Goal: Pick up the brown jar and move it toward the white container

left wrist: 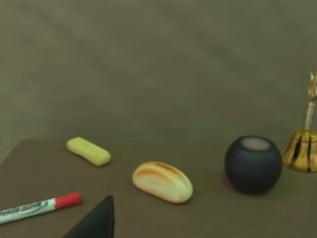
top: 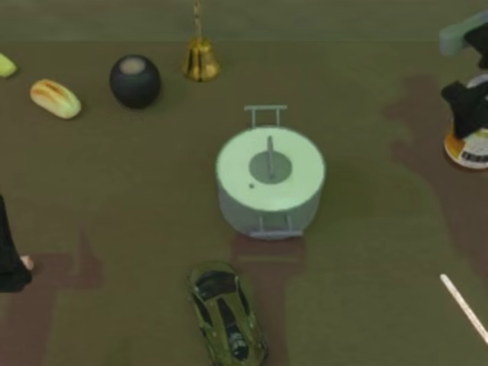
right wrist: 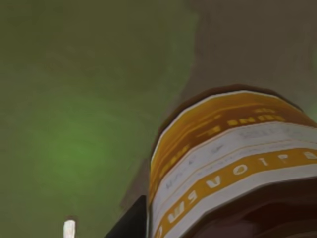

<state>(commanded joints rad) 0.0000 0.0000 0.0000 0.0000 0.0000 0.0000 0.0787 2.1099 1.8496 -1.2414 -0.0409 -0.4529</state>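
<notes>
Top view: brown jar (top: 471,146) sits at the table's far right edge, roughly 3 o'clock from the white container (top: 271,181) and well apart from it. Only its lower body shows — white-and-orange label band and a sliver of white lid — since the right gripper (top: 467,103) sits directly over it, dark fingers coming down across the top.

Handling judgement: small rigid jar, probably glass or hard plastic, light for its size; smooth label wrap likely a bit slippery, and the body may be breakable if dropped. Best hold looks to be across the cylindrical body just under the lid, fingers on opposite sides, jar kept upright.

Right wrist view: jar (right wrist: 233,168) fills the lower frame, very close, label text reading across the band; a dark finger edge (right wrist: 130,220) shows beside the jar wall. The gripper looks wrapped about the jar, but whether the fingers have actually clamped on it — cannot tell from these views. Whether it rests on the table or is raised is also unclear.

Travel needed: toward 9 o'clock, across bare table to the container.

Left gripper (top: 11,263) parked at the left edge, about 9 o'clock from the container; finger state cannot be told.

Farther out: dark round speaker (top: 135,80), gold bell (top: 200,59), bread roll (top: 55,98), green toy car (top: 226,313).
</notes>
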